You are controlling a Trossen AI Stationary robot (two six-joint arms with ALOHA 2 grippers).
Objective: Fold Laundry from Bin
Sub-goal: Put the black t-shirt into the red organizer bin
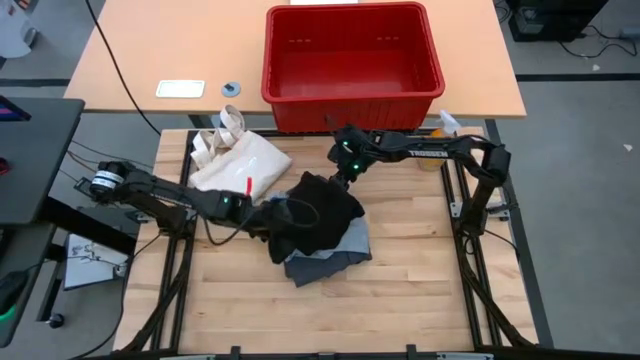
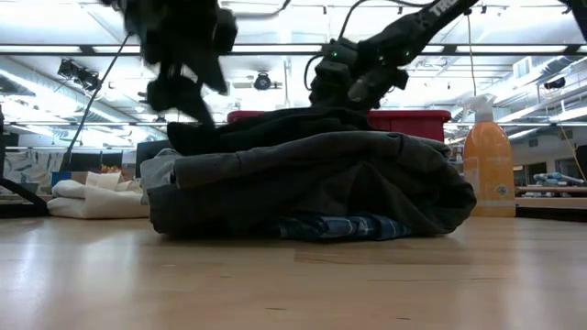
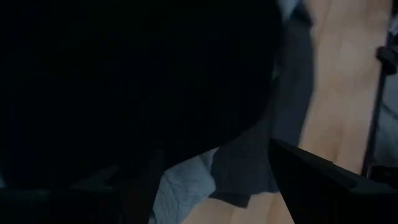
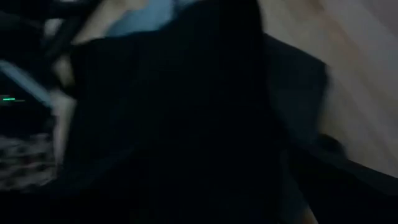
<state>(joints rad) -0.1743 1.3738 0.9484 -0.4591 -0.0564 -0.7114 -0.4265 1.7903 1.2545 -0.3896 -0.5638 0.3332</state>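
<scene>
The laundry lies in a pile at the middle of the table. A black piece (image 1: 320, 210) is on top, over a dark grey piece (image 2: 312, 179), a light grey piece (image 1: 315, 265) and a plaid shirt (image 2: 339, 226) at the bottom. My left gripper (image 1: 268, 215) stands open at the black piece's left end. My right gripper (image 1: 343, 178) stands open at its far edge. Both slant down at the pile. The red bin (image 1: 352, 95) stands behind the table's far edge. My left gripper is close over the black piece's left end (image 2: 188, 137); one finger (image 3: 323, 183) shows beside the dark cloth, and I cannot tell whether it touches. My right gripper hangs over the black piece's far edge (image 1: 335, 188); whether it touches cannot be told either.
A cream tote bag (image 1: 240, 165) lies at the table's far left, close to my left arm. An orange spray bottle (image 2: 488, 170) stands at the far right corner. Bare wood lies near and right of the pile.
</scene>
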